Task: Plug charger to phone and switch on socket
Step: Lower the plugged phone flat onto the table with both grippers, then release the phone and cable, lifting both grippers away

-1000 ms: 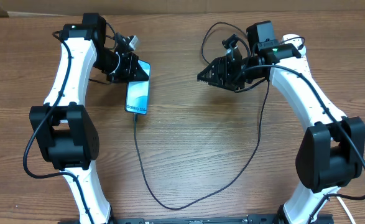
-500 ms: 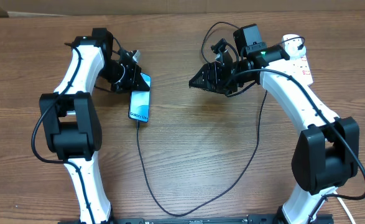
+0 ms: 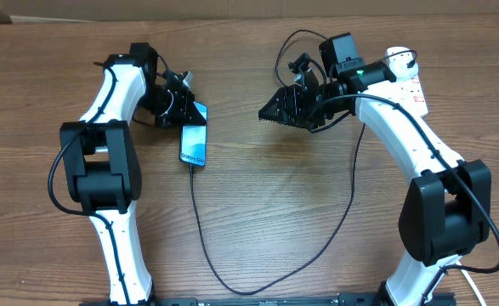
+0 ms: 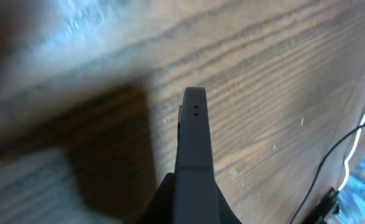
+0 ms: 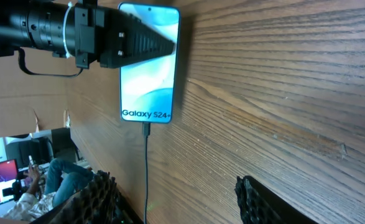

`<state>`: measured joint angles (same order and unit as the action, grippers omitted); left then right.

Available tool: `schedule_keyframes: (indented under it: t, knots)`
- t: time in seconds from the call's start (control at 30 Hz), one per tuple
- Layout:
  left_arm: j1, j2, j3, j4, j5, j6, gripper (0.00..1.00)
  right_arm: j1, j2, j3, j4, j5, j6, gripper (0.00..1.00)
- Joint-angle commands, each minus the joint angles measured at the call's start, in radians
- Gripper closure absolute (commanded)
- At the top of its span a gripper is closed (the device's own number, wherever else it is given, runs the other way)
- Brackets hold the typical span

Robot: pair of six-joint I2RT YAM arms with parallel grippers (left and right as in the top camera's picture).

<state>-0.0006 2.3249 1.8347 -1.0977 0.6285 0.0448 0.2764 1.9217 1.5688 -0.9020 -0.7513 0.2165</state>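
White left arm (image 3: 113, 85) bends to the phone (image 3: 193, 143), left tool (image 3: 181, 108) unclear; right tool (image 3: 266, 114) spread wide.

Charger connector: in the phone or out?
In. The right wrist view shows the connector of the charger seated in the bottom edge of the phone, no gap; the overhead view agrees.

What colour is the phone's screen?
Light blue with paler swirls and dark "Galaxy S24+" lettering on the phone; clearest in the right wrist view.
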Motion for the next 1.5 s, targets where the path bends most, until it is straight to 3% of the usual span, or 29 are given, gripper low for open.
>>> schedule_keyframes:
  t: [0.0, 0.63, 1.2, 1.47]
  knots:
    - [0.000, 0.006, -0.014, 0.018, 0.010, -0.055, 0.96, -0.001, 0.003, 0.014, 0.001, 0.003, -0.009, 0.37]
    - [0.000, 0.006, -0.032, 0.049, -0.037, -0.094, 0.96, -0.001, 0.003, 0.014, -0.005, 0.003, -0.009, 0.38]
    - [0.000, 0.006, -0.032, 0.032, -0.064, -0.094, 0.78, -0.001, 0.003, 0.014, -0.005, 0.003, -0.009, 0.37]
    - [0.000, 0.006, -0.032, 0.024, -0.086, -0.094, 0.78, -0.001, 0.003, 0.014, -0.006, 0.003, -0.009, 0.37]
